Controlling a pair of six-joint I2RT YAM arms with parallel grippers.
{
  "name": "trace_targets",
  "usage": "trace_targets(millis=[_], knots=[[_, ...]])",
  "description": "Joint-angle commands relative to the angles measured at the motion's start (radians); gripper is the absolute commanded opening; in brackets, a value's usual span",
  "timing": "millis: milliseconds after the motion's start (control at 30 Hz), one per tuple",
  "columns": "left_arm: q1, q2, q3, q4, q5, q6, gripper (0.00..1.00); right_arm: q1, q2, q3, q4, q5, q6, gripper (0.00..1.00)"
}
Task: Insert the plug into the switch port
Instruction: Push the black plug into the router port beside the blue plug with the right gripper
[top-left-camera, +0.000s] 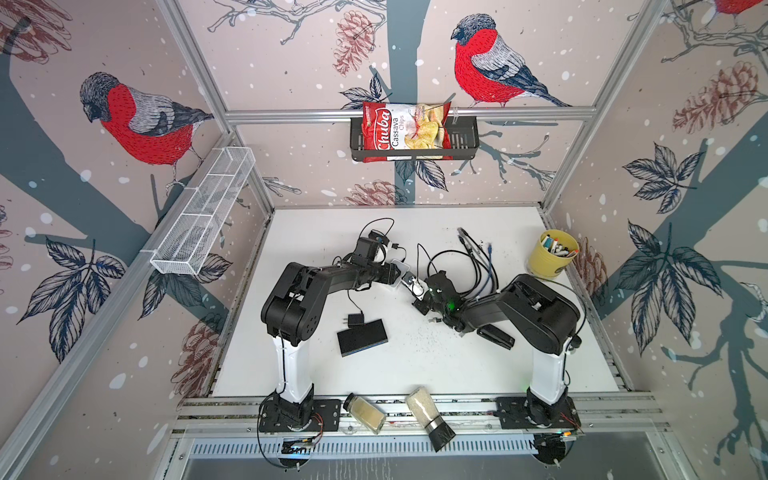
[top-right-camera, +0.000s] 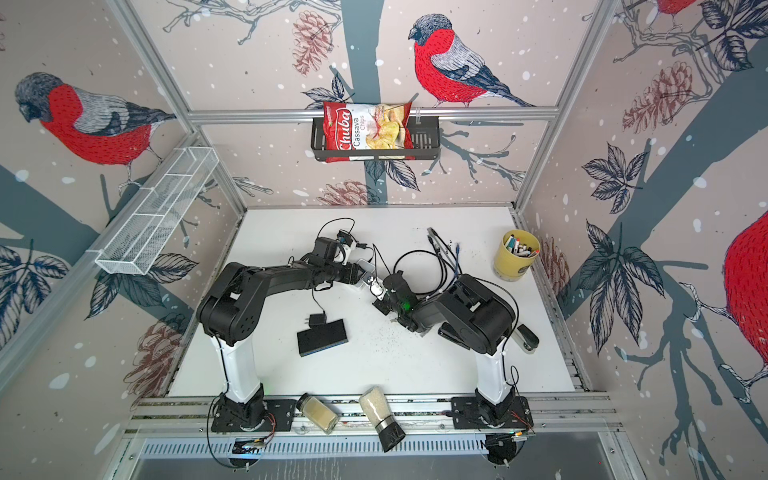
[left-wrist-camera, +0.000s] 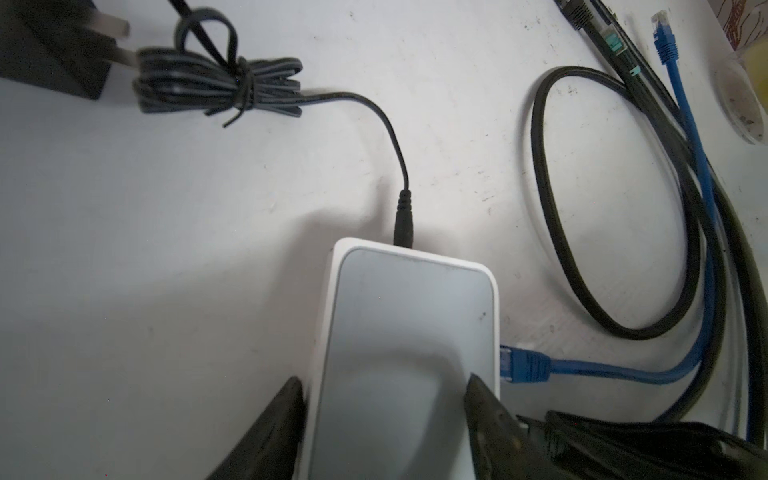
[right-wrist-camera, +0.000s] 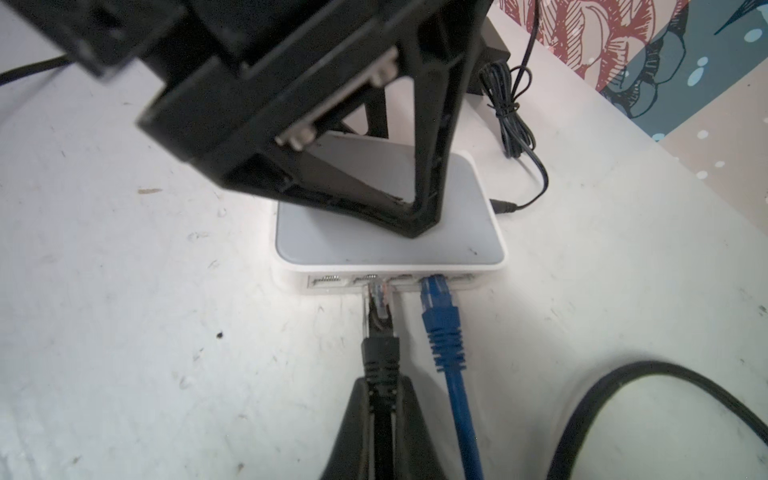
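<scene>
Right gripper (right-wrist-camera: 380, 390): nearest the lens, closed narrow on the black plug (right-wrist-camera: 379, 332) at the back of its ribbed boot.
Black plug: low over the counter (right-wrist-camera: 124, 291), clear head at the mouth of a port (right-wrist-camera: 374, 279), apparently not yet seated.
Handling: probably light. Stiff and brittle at the clear head and latch, rubbery at the boot, springy in the trailing cable. Boot judged the safest hold, close enough to steer the head straight.
Blue plug (right-wrist-camera: 438, 307): just beside, already seated in a port of the same row.
Switch (right-wrist-camera: 374, 245): small white box flat on the counter, likely light and smooth, prone to sliding under a push.
Left gripper (left-wrist-camera: 384, 382): jaws parted over the switch, one tip at the top near the port side, the other past the far edge. Firm clamp impossible to confirm.
Power lead (left-wrist-camera: 403, 216): farthest, plugged into the switch's end wall, coiled bundle beyond.
</scene>
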Motion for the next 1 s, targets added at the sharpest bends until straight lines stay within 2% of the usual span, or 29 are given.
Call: trace_targets(millis=[0, 533, 967], knots=[[-0.009, -0.002, -0.002, -0.030, 0.061, 0.014, 0.61, 0.004, -0.007, -0.007, 0.127, 0.002, 0.030, 0.00], [-0.012, -0.002, -0.010, -0.036, 0.049, 0.015, 0.60, 0.044, -0.009, -0.043, 0.192, 0.036, 0.025, 0.00], [-0.033, -0.005, -0.034, -0.036, 0.105, 0.001, 0.59, 0.050, 0.043, -0.039, 0.235, 0.070, 0.068, 0.00]])
